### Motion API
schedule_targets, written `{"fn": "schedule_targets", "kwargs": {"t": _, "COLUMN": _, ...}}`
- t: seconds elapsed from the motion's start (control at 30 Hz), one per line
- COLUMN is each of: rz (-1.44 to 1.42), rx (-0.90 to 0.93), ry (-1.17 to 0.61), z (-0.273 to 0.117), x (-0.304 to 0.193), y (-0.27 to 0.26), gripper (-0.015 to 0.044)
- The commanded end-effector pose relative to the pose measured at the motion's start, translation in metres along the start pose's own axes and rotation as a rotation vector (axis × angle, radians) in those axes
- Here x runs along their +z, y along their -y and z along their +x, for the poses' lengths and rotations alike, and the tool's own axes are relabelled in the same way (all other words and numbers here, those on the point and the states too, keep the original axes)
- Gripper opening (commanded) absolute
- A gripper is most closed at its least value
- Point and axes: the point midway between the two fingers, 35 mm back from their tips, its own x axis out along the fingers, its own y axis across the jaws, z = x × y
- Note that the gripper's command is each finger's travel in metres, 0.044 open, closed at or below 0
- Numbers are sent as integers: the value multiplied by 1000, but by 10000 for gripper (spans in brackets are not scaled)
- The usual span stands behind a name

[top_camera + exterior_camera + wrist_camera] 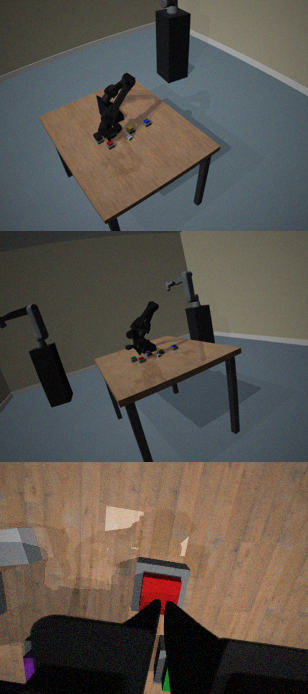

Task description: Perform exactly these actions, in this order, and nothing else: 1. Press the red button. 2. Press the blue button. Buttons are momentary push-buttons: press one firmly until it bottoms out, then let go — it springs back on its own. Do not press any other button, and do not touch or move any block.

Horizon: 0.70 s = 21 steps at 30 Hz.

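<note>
- The claw (163,603) was clenched, its two black fingers nearly touching at the tips with only a thin slit between them, and it grasped nothing.
- In the wrist view the fingertips overlapped the near edge of the red button (160,589), which sat in a grey housing directly ahead of the claw; whether the tips actually touched the red cap could not be told.
- From the top view the claw (108,137) hung low over the wooden surface (154,159), with the red button (109,143) just in front of and below its tip.
- The blue button (146,121) sat well away from the claw, at the far end of the row of buttons, apart from everything else.
- A yellow button (130,128) stood between the claw and the blue button, and a small white block (129,137) lay near it, off to the claw's side; in the wrist view that block (17,546) appeared at the left edge.
- A slice of the green button (166,680) showed under the claw between the finger bases, and a bit of the purple button (29,668) showed at the lower left beneath the claw body.
- In the exterior view the green button (133,358) and red button (141,358) sat side by side just forward of the claw (138,353), with the purple button (148,352) just beside it.
</note>
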Motion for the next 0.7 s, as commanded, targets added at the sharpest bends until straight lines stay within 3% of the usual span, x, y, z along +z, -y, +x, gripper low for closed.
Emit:
{"fn": "schedule_targets", "kwargs": {"t": 0.0, "rz": 9, "rx": 10, "ry": -7, "z": 9, "x": -3, "y": -1, "gripper": 20}}
{"fn": "schedule_targets", "kwargs": {"t": 0.67, "rz": 9, "rx": 12, "ry": -7, "z": 30, "x": -3, "y": -1, "gripper": 20}}
